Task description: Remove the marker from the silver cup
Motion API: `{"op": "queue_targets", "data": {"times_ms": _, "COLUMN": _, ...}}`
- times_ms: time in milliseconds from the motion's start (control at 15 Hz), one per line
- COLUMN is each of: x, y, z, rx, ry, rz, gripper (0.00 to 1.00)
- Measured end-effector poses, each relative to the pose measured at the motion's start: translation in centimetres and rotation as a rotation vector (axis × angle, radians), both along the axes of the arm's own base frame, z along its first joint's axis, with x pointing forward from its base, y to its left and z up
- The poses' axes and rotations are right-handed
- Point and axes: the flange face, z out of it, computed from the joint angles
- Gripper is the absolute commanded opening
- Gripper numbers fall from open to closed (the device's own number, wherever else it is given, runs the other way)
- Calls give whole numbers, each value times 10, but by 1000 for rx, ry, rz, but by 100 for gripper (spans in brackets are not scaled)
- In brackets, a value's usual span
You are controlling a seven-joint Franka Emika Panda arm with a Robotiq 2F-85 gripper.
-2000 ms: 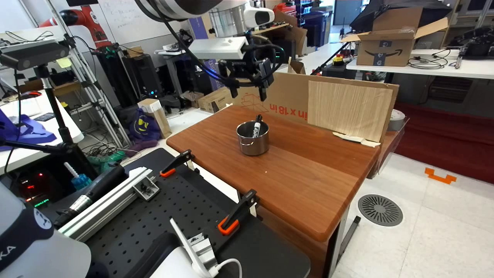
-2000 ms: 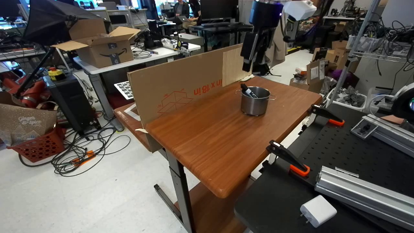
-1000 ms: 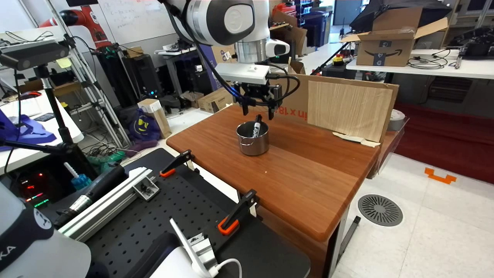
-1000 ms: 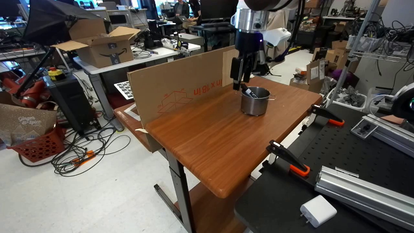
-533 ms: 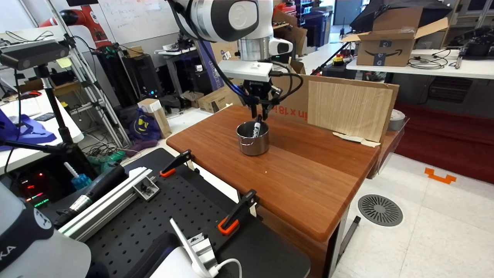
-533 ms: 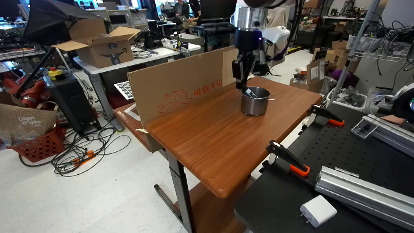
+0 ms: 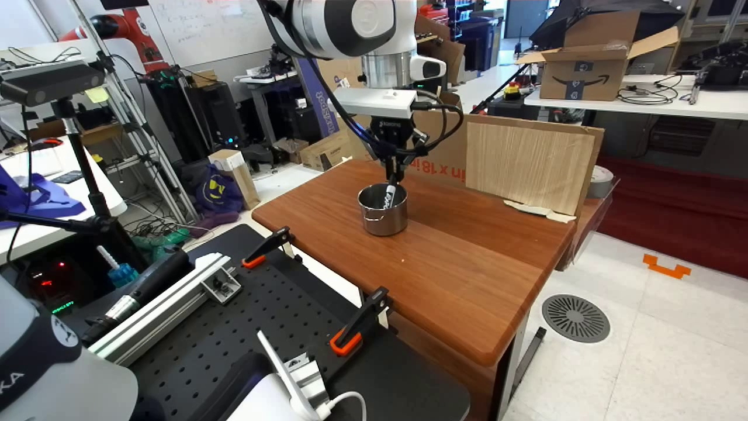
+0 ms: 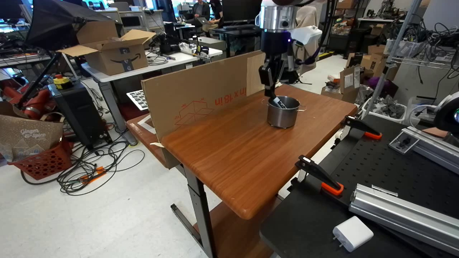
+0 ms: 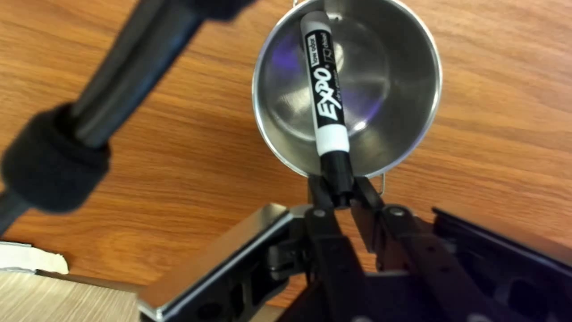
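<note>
The gripper (image 9: 343, 192), jaws newly drawn together, grasps the marker (image 9: 327, 105) by its capped end, the body slanting down beyond the jaws inside the silver cup (image 9: 393, 85), so withdrawal can presumably begin.

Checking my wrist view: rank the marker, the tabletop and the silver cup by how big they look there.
Largest to smallest:
Tabletop, running past the picture edges
Silver cup
Marker, much narrower than the cup

Wooden table (image 7: 456, 275) on pale floor (image 8: 89, 218), whiteboard (image 7: 216, 38) behind.
</note>
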Motion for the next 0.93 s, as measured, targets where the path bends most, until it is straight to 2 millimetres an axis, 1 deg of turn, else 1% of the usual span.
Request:
{"op": "queue_targets", "data": {"times_ms": 133, "x": 1, "y": 1, "z": 7, "rx": -23, "ry": -11, "rz": 3, "gripper": 5}}
{"op": "queue_targets", "data": {"times_ms": 267, "x": 0, "y": 3, "z": 21, "rx": -44, "ry": -31, "rz": 4, "gripper": 5}}
{"op": "queue_targets", "data": {"times_ms": 533, "x": -6, "y": 14, "z": 58, "rx": -54, "ry": -83, "rz": 6, "gripper": 5}}
{"op": "queue_targets", "data": {"times_ms": 733, "x": -14, "y": 30, "z": 85, "rx": -51, "ry": -123, "rz": 16, "gripper": 5}}
{"op": "queue_targets", "data": {"times_ms": 933, "x": -23, "y": 54, "z": 112, "rx": -44, "ry": -167, "rz": 30, "gripper": 5}}
